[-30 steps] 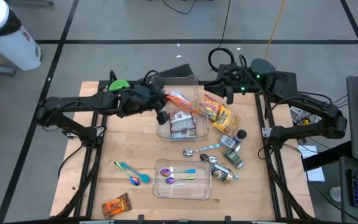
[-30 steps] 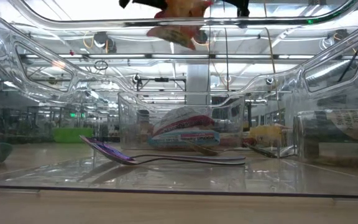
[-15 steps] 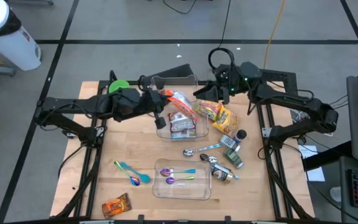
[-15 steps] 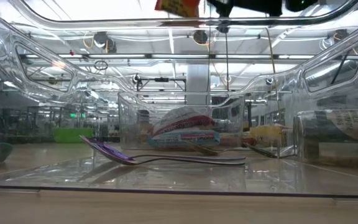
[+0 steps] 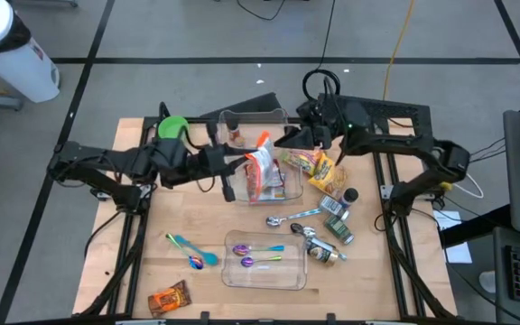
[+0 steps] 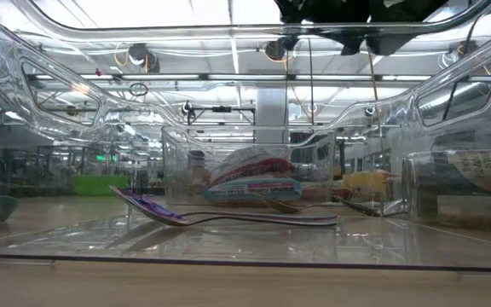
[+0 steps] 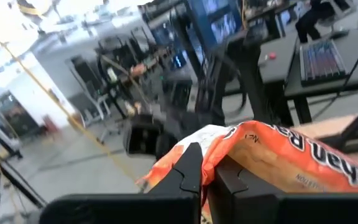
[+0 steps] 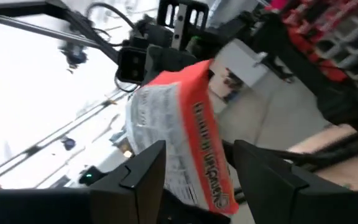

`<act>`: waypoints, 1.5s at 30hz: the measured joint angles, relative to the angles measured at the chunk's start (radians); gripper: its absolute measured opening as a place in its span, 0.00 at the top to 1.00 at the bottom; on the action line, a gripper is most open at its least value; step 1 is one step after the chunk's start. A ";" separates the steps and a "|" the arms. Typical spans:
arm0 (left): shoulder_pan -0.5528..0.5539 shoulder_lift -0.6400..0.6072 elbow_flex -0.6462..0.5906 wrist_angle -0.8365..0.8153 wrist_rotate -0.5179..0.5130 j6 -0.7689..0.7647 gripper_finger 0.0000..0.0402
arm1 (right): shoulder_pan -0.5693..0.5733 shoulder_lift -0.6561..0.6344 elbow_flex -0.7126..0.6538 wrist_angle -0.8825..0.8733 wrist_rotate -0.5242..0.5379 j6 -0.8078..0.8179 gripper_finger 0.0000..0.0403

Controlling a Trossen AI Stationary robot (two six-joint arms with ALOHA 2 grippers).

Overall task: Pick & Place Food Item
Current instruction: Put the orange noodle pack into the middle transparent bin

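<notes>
table [image 5: 152, 262] carries a clear bin [image 5: 258, 185] near its far edge, packets inside. left claw [image 5: 242, 170] clamped on an orange-and-white snack bag [image 5: 262, 170], held above that bin. right claw [image 5: 289, 142], fingers apart, is just short of the bag's edge. yellow packets [image 5: 319, 167] lie beside the bin; spoons [image 5: 294, 217] nearer.

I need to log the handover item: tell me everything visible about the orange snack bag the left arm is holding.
The orange snack bag is a crinkled foil-like pouch, orange edged with white printed panels, hanging above the clear food bin. The left gripper pinches one edge shut. The right gripper is just short of its other end, fingers apart.
</notes>
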 joint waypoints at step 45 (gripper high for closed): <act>0.075 0.002 0.000 -0.021 0.120 -0.142 0.99 | 0.064 0.123 -0.002 0.408 0.188 0.141 0.81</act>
